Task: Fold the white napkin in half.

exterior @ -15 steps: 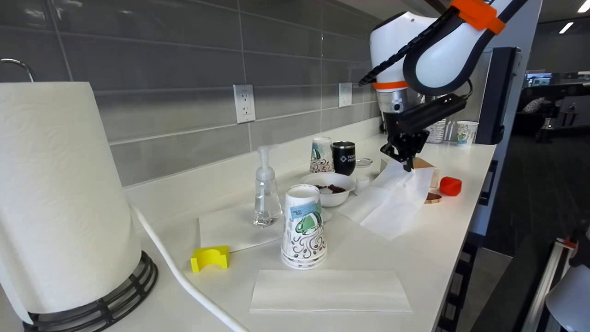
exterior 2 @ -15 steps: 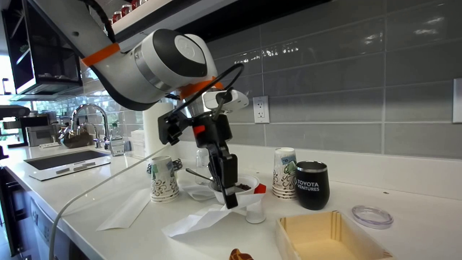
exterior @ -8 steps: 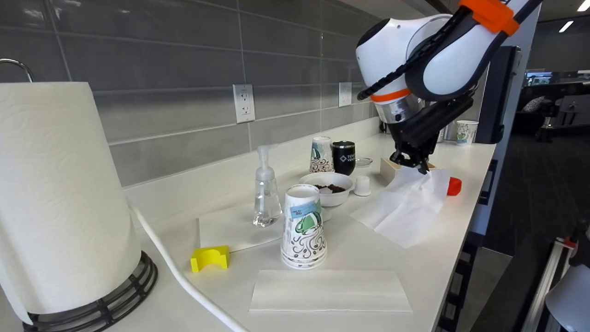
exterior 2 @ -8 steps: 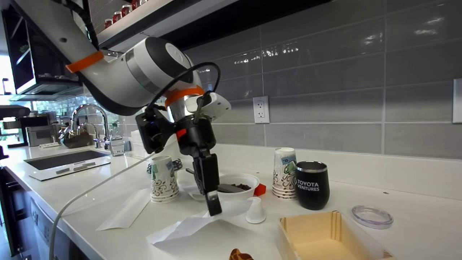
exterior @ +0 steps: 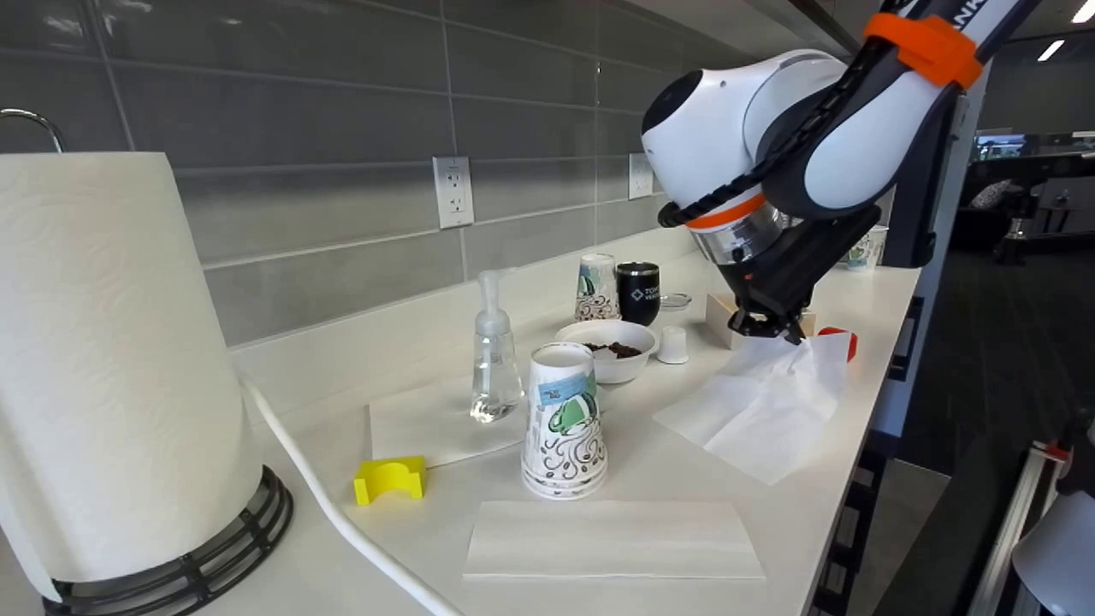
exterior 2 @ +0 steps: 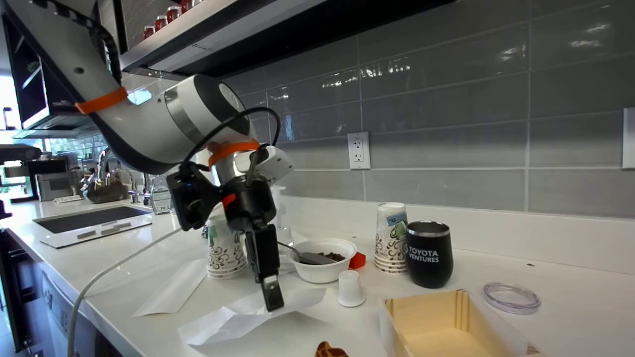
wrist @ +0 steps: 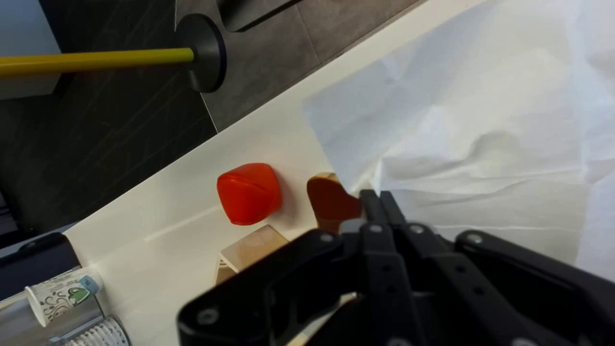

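Gap between cup stack (exterior: 565,432) and napkin (exterior: 770,419), obstacle near pincer (wrist: 381,194) — wooden box (exterior 2: 426,311)

Glossy grey wall tiles (exterior 2: 446,104) back a white counter (exterior 2: 585,282); dark floor (exterior: 984,359) lies below; ceiling lights (exterior: 1050,51) glow.

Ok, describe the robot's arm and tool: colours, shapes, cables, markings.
The arm has rounded white shells with black panels, orange bands, a silvery ring at the wrist and a ribbed-looking black cable; white lettering is cut off at the frame's top. The tool is black, with slim fingers and silvery screw heads.

Gripper (wrist: 378,196) pinching white napkin (wrist: 485,120) near edge — red object (wrist: 250,194) apart
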`<state>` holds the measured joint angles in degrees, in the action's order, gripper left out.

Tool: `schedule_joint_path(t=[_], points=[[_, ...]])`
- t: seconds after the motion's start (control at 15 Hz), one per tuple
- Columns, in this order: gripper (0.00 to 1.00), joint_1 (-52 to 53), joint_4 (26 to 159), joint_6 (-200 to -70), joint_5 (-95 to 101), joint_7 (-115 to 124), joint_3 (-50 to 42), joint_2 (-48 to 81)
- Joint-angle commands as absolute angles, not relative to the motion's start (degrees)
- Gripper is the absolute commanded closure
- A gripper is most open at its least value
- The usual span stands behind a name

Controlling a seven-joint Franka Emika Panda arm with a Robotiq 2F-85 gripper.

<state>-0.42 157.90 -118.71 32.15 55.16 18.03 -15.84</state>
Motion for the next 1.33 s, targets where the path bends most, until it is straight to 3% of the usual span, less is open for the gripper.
schedule_joint_path(t=[0.0, 1.27], points=[[1.00, 2.1, 157.5, -119.4, 34.5, 58.5, 17.4, -13.0], [1.00, 6.1, 155.4, -105.3, 47.8, 82.5, 15.5, -11.9]])
